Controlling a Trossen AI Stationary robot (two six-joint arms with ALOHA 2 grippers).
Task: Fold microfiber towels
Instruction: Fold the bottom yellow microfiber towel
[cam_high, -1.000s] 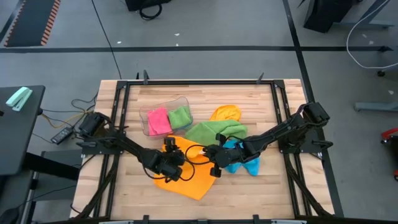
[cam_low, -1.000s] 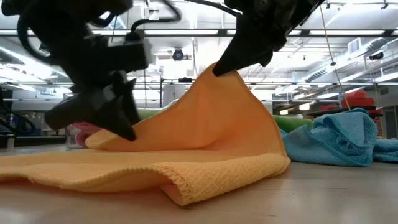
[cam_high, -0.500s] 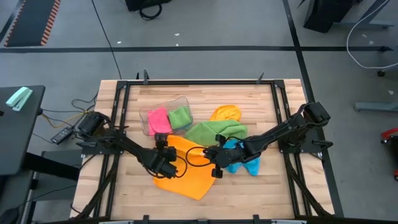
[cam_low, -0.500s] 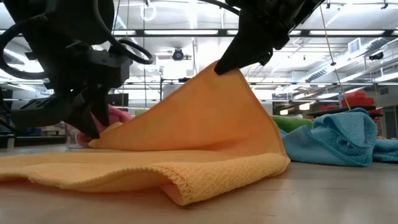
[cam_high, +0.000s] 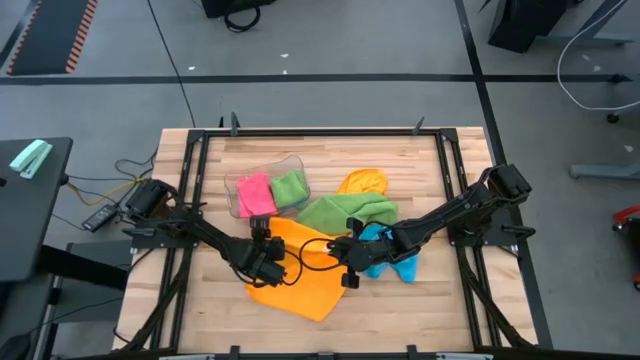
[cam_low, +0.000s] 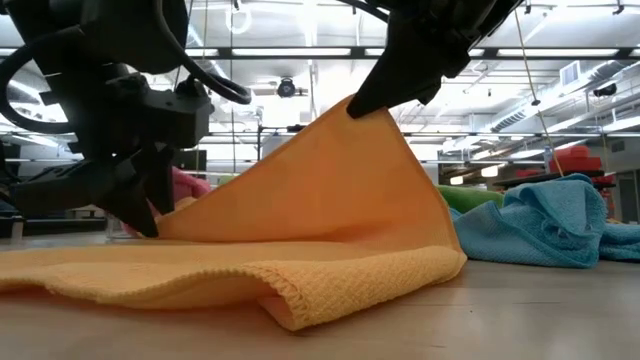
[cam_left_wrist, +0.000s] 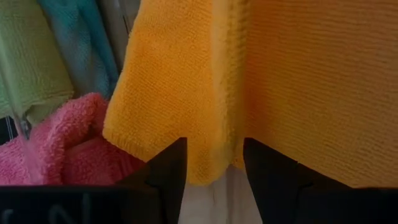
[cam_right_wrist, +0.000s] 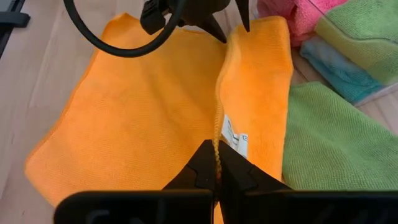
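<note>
An orange microfiber towel (cam_high: 305, 282) lies spread on the wooden table near its front. One side of it is raised into a peak (cam_low: 352, 108) by my right gripper (cam_right_wrist: 215, 163), which is shut on it. My left gripper (cam_left_wrist: 214, 165) is open at the low end of that raised edge (cam_low: 165, 222), on the left. Its two fingers stand on either side of the towel's hanging corner (cam_left_wrist: 211, 158); whether they touch it I cannot tell. My right gripper pinches the orange towel's hemmed edge (cam_right_wrist: 217, 142) between its two fingers, close to the white label (cam_right_wrist: 234, 138). The fingers slant down from the table's right. The held part is lifted clear and slopes down, fairly taut, to the rest of the towel on the table.
A clear tub (cam_high: 238, 183) at the back left holds a pink towel (cam_high: 255, 194) and a green towel (cam_high: 290, 187). A loose green towel (cam_high: 345, 212), another orange one (cam_high: 362, 182) and a blue one (cam_high: 388, 258) lie right of centre. Black frame rails border the table.
My left gripper has shifted a little toward the table's left edge along the foot of the raised orange edge and has tipped. The pink towel behind it now shows in the low view. My right gripper has kept the peak up and still.
</note>
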